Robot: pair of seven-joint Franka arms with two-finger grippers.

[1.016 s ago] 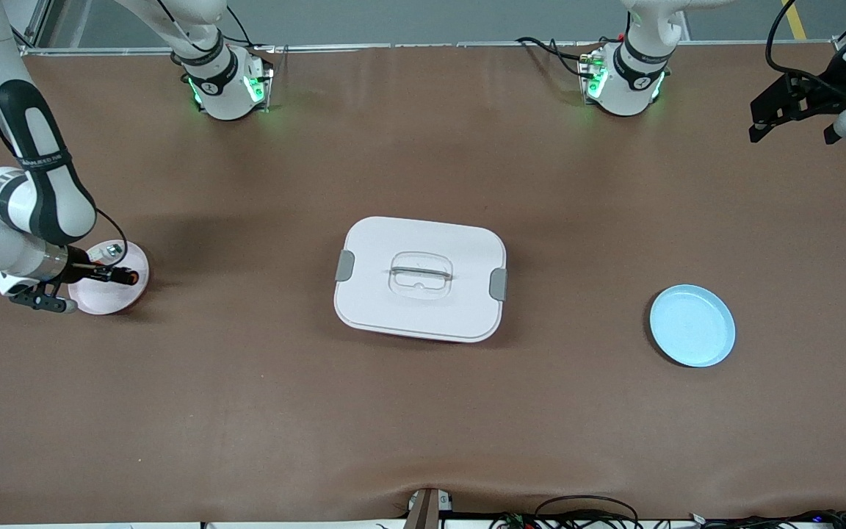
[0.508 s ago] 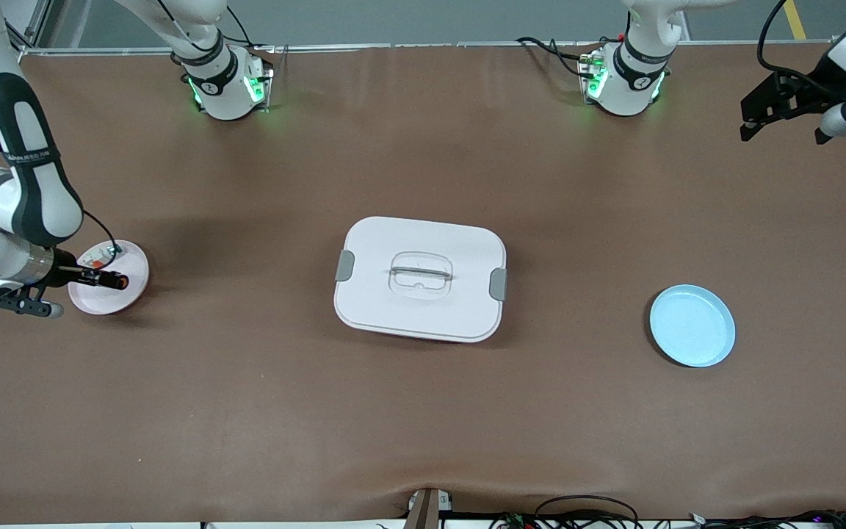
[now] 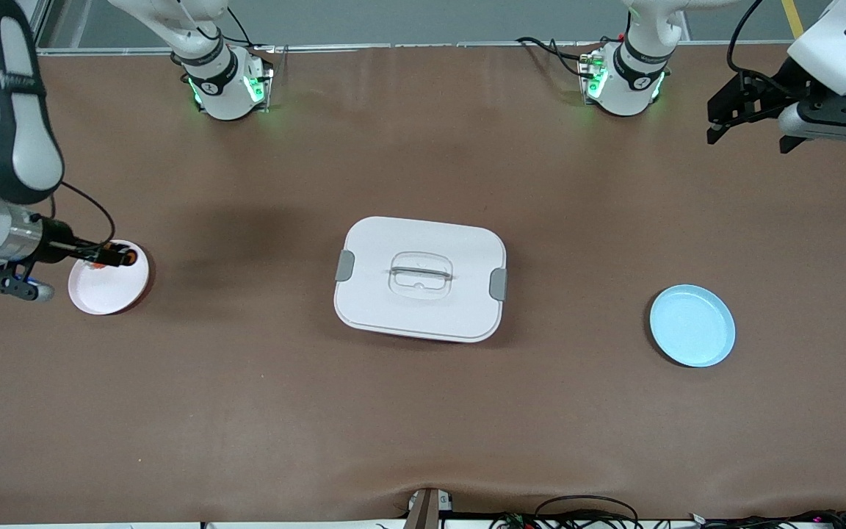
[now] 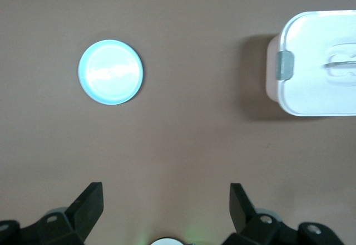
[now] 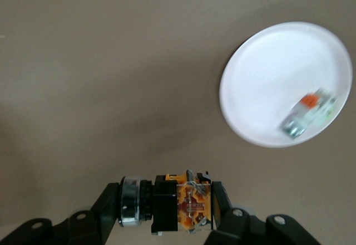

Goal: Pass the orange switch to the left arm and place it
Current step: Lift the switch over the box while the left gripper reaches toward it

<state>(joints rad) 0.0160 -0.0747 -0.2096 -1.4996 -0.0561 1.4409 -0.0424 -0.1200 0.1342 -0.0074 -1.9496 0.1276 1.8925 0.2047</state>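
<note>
My right gripper (image 3: pixel 120 256) is shut on the orange switch (image 3: pixel 114 257) and holds it up over the white plate (image 3: pixel 111 290) at the right arm's end of the table. In the right wrist view the switch (image 5: pixel 169 205) sits clamped between the gripper (image 5: pixel 167 206) fingers, black body with orange end. The white box (image 3: pixel 421 278) with grey latches stands mid-table; it also shows in the left wrist view (image 4: pixel 317 61). My left gripper (image 3: pixel 750 114) is open and empty, up over the table at the left arm's end; its view shows it (image 4: pixel 166 206) spread wide.
A light blue plate (image 3: pixel 692 325) lies toward the left arm's end, also in the left wrist view (image 4: pixel 110 72). A small silver-white part with a red bit (image 5: pixel 308 111) lies on the white plate (image 5: pixel 267 89).
My right gripper has risen off the white plate with the switch in it. My left gripper has moved inward, toward the table's middle.
</note>
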